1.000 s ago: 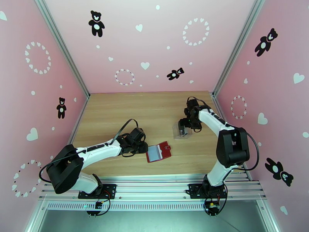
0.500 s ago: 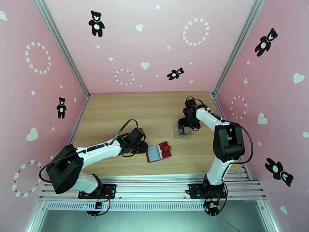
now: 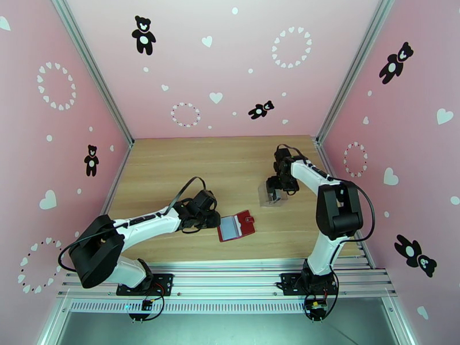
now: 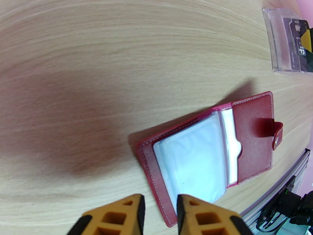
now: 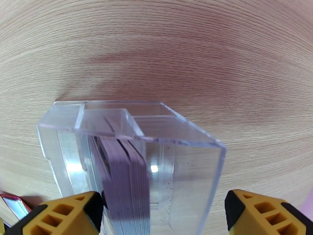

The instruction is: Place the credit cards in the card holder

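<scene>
Credit cards, judged stiff, slippery and best pinched at exposed edges, are stacked in a clear box right of centre, straddled by the released right gripper; the opened card holder lies below centre at the left gripper, whose hold cannot be told.

There is one red wallet and one clear plastic box. The box holds one stack of cards, packed too tightly to count, though well over five edges show. One wooden table carries them. Two robot arms work over it, the left arm and the right arm. Each ends in one gripper, the left gripper and the right gripper, with two yellow fingers apiece.
</scene>
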### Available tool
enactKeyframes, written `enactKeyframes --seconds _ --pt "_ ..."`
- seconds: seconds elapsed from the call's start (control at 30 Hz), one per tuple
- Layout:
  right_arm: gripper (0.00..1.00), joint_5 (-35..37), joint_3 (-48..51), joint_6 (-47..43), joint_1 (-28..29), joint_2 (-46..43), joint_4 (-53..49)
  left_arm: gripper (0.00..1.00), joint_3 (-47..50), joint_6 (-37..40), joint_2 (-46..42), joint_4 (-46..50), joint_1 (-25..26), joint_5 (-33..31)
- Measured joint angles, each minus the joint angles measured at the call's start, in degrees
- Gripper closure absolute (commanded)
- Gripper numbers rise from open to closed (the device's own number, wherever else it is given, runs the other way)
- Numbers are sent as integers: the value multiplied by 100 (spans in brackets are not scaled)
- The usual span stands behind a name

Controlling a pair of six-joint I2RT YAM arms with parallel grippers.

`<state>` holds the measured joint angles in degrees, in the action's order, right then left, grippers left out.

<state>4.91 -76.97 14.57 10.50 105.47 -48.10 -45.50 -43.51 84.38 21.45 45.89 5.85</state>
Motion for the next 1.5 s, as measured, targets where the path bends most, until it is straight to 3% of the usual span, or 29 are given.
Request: enactKeyframes --seconds 0.23,0.5,0.73,0.87,0.97,1.33,1.5 --pt "19 601 -37 -2 -13 -149 -258 71 0 0 0 0 4 2" --pt "38 835 -52 -20 -13 -385 -431 71 0 0 31 -7 4 0" --pt "38 721 -50 -15 -13 -420 -444 71 0 0 33 -52 4 0" --pt "30 501 -50 -31 -13 -481 -439 71 0 0 35 -103 4 0" --pt "30 269 -50 -48 -20 -483 -426 71 0 0 37 -109 4 0" --pt "46 87 -52 -68 -31 -240 -417 71 0 0 37 -109 4 0" --pt "46 92 -52 -61 -35 -72 -407 71 0 0 37 -109 4 0"
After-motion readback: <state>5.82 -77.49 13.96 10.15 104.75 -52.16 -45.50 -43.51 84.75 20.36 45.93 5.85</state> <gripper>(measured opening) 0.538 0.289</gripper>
